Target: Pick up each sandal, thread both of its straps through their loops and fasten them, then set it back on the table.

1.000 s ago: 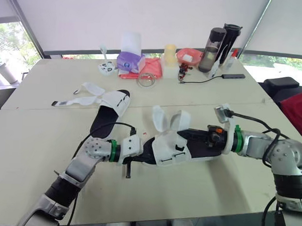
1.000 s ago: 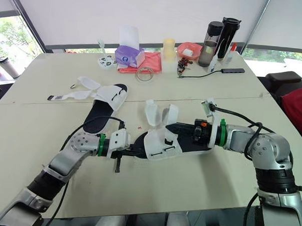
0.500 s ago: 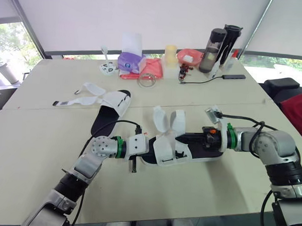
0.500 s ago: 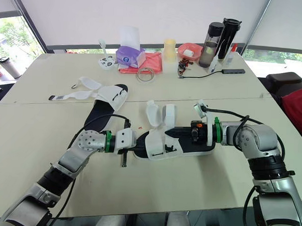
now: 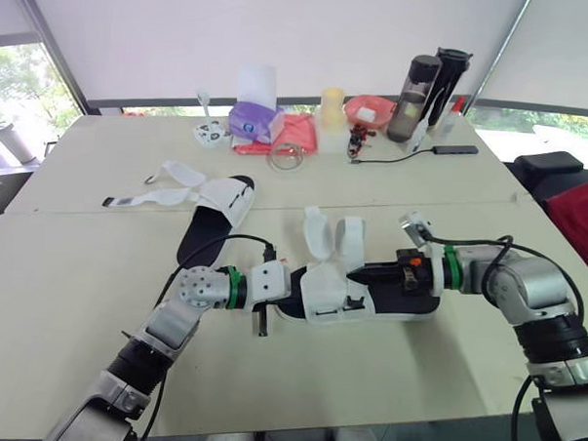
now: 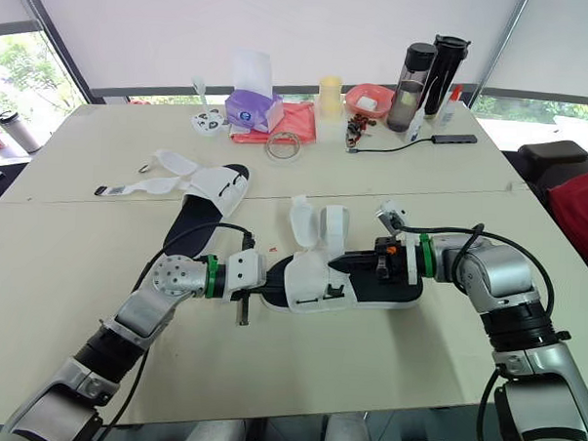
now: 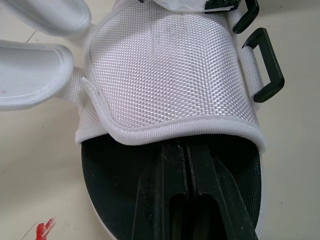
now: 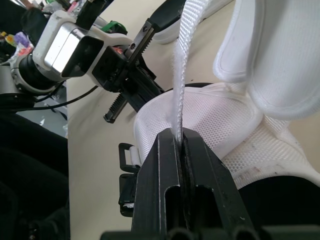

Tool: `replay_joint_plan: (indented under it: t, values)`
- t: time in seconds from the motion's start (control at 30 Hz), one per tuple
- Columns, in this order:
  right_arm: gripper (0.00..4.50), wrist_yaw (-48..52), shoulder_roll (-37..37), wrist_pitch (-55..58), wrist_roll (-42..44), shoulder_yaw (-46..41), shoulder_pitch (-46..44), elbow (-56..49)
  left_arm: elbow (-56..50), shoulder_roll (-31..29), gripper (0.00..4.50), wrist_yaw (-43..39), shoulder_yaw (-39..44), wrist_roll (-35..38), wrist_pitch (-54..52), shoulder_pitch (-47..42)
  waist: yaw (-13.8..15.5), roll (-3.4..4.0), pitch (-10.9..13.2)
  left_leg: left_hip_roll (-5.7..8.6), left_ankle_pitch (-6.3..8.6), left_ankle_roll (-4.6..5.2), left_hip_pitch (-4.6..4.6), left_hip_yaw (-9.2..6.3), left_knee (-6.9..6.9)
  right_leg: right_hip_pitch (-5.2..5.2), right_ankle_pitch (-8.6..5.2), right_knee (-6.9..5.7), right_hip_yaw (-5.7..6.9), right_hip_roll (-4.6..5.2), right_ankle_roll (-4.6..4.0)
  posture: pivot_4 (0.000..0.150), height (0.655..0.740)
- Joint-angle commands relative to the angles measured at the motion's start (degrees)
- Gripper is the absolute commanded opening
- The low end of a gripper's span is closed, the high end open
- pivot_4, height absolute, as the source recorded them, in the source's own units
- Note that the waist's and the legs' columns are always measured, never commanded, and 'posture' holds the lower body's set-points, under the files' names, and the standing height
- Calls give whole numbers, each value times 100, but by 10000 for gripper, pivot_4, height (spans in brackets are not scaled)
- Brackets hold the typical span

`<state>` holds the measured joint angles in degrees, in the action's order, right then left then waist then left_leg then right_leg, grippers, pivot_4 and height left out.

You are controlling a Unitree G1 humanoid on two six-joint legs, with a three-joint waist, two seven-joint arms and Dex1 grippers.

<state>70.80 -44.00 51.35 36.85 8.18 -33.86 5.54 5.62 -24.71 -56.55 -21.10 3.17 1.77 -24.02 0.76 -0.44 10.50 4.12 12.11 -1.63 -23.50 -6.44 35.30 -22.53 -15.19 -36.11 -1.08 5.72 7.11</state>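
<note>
A sandal [image 5: 384, 291] with a black footbed and a white mesh upper [image 5: 330, 292] lies mid-table between my grippers. Two white straps [image 5: 318, 236] stand up from it, unfastened. Black loops [image 7: 267, 75] sit along one side of the upper. My left gripper [image 5: 283, 284] is at the toe, its fingers shut and lying on the footbed under the upper's front edge. At the heel end, my right gripper [image 5: 401, 277] is shut on a thin white strap [image 8: 182, 65]. A second sandal [image 5: 211, 227] lies further left with its straps [image 5: 159, 193] spread open.
Along the table's far edge stand a purple tissue box [image 5: 250, 121], a red cloth [image 5: 293, 133], a glass ring [image 5: 285, 158], a pale cup [image 5: 330, 110], a red bowl [image 5: 369, 110] and two dark bottles [image 5: 417, 84]. A cable with a hub [image 5: 453, 147] lies at the back right.
My left gripper has pushed right, closer in at the sandal's toe. My right forearm has swung inward and the sandal has settled lower toward the table.
</note>
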Motion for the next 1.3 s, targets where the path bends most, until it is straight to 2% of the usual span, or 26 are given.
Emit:
replay_joint_plan:
  t: [0.03, 0.3, 0.6, 0.93, 1.13, 1.23, 1.3]
  values:
    - [436, 59, -18, 115, 218, -232, 63, -538, 201, -11, 0, 82, 17, -133, -76, 60, 0, 0, 0, 0, 0, 0, 0, 0, -1, -1, 0, 0, 0, 0, 0, 1500, 7400]
    - [436, -253, 281, -496, 28, -503, 346, -922, 187, 64, 0, 125, 67, -66, -159, 56, 0, 0, 0, 0, 0, 0, 0, -1, 0, 0, 0, -1, 0, 0, 1, 1500, 7400]
    - [436, 237, -94, -601, -173, -192, 466, -946, 222, 93, 0, 116, 97, -57, -164, 22, 3, 0, 0, 0, 0, 0, 0, -1, 0, 0, 0, 0, 0, 0, 0, 1500, 7400]
    - [436, 669, -241, -956, -484, 46, 538, -980, 216, 128, 0, 153, 133, -34, -199, 35, 5, 0, 0, 0, 0, -1, 0, -1, 0, 1, 0, 0, 0, 1, 0, 1500, 7400]
    - [436, 596, -195, -1032, -610, 86, 558, -843, 212, 143, 0, 192, 149, -37, -222, 41, 2, -1, 1, 0, 0, -1, 0, 0, 0, 0, 0, 0, 0, 1, 0, 1500, 7400]
    - [8925, 445, -136, -1059, -562, -84, 602, -816, 209, 142, 0, 195, 155, -39, -223, 47, 2, -1, 1, 0, 0, -1, 0, -1, 0, 0, 0, 0, 0, 1, -1, 1500, 7400]
    - [18515, 197, -118, -989, -437, -400, 651, -886, 217, 157, 0, 203, 151, -41, -224, 37, 3, -1, 1, 0, 0, -1, 0, -1, 0, 0, 0, 0, 0, 2, -1, 1500, 7400]
